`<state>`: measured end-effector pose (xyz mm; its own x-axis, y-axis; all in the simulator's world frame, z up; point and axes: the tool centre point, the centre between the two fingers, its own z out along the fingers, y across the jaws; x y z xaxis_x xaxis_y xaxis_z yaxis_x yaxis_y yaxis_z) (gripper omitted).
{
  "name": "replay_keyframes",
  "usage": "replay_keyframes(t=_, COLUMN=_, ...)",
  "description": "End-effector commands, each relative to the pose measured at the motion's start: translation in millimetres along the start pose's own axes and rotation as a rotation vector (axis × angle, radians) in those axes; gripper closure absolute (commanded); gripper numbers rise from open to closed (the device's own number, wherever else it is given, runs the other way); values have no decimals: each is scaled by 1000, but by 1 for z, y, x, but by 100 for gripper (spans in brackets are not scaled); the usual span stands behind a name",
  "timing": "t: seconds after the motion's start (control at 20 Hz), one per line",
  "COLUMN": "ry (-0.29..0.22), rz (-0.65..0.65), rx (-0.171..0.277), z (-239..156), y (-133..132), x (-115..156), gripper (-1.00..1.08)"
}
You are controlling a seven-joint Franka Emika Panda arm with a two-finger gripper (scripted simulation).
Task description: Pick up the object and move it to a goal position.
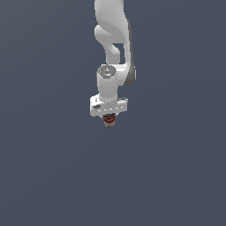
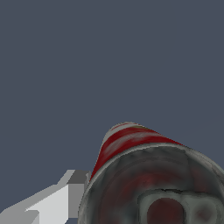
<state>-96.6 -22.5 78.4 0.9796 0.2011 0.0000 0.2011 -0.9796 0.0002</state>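
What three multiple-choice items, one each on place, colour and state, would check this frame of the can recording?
1. Where is the can?
A. right under the pincer
B. far toward the exterior view's left edge
C. on top of the arm's upper link

2. What colour is the can's broad band?
A. green
B. red
C. yellow

3. How many arms are in the scene?
A. one
B. two
C. three

Answers:
1. A, the can's lower part pokes out directly beneath the white pincer.
2. B, the wrist view shows a red band along its side.
3. A, the exterior view shows one white arm.
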Motion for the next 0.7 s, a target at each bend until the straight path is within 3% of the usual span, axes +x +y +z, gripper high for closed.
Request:
replay_keyframes(t=0.0, ry=0, rz=0, rx=0, z=1, y=0, x=0, gripper=108)
replay_keyframes(t=0.65, ry=0, rz=0, rx=0, z=-11, y=-7, x=18, gripper=108)
